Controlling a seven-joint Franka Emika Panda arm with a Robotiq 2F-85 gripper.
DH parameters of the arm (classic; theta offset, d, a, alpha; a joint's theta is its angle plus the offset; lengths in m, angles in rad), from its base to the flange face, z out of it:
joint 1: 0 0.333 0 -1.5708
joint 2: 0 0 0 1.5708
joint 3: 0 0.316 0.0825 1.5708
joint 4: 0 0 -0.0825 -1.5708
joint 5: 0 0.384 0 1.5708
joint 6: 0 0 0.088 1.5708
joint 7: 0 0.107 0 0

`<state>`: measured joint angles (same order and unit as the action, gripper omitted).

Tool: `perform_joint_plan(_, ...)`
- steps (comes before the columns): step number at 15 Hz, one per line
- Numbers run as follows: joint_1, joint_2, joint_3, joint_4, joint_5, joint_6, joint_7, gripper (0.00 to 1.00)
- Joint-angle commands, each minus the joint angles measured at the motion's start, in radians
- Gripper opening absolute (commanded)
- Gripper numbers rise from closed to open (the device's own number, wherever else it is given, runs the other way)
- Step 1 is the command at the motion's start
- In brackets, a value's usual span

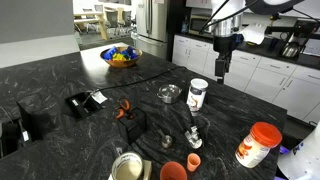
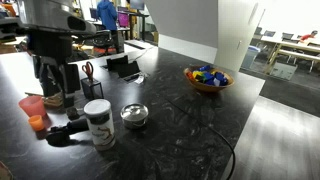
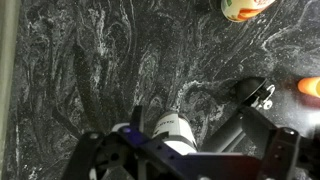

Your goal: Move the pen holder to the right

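Well right of pen holder [image 1: 133, 124], hovers with jaws spread, empty. Risks clipping bottle [image 1: 198, 93] en route, or snagging scissors [image 1: 124, 107].

A kitchen: a dark marbled countertop [image 1: 50, 75] fills the foreground, white cabinets [image 1: 265, 75] run at two o'clock, and a steel refrigerator [image 1: 152, 25] stands at twelve.

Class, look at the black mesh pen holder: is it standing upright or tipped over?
Upright: the pen holder stands on its base, scissors poking up from its top.
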<state>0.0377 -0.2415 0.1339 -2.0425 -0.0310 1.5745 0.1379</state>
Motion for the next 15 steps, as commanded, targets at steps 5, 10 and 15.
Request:
perform_joint_plan(5, 0.013, 0.001, -0.011, 0.003, -0.002, -0.003, 0.003, 1.0)
perform_joint_plan(10, 0.013, 0.011, -0.01, 0.013, -0.011, -0.01, 0.003, 1.0)
perform_joint_plan(15, 0.019, 0.046, 0.004, 0.05, -0.097, 0.048, 0.01, 1.0)
